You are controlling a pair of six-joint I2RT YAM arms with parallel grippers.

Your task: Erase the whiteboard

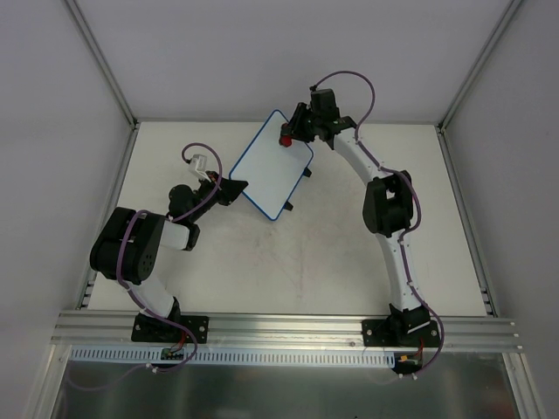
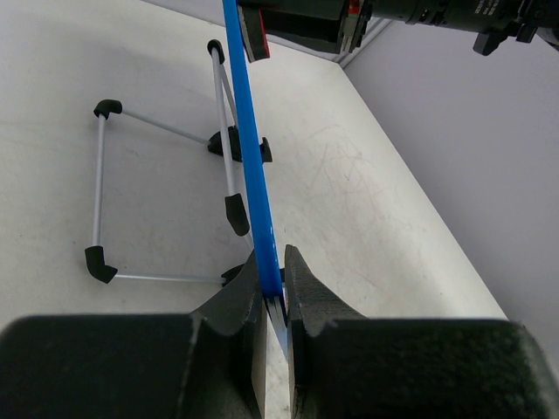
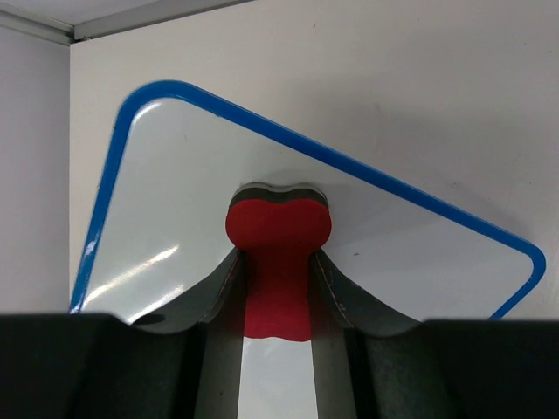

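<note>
Here the left fingers [image 2: 260,292] are clamped on the blue rim of the whiteboard [image 2: 254,157] at its near corner (seen edge-on from that wrist). The right fingers [image 3: 234,279] pinch a red eraser [image 3: 278,225], its head against the board's white face. The board lies over the far middle of the table [image 1: 314,262], between the two arms.

Whiteboard [image 1: 272,166] lies toward twelve o'clock of the table [image 1: 306,262]. Left gripper [image 1: 239,186] is at its eight o'clock edge, right gripper [image 1: 295,133] at one o'clock, and the eraser [image 3: 278,227] is on the board's face.
</note>
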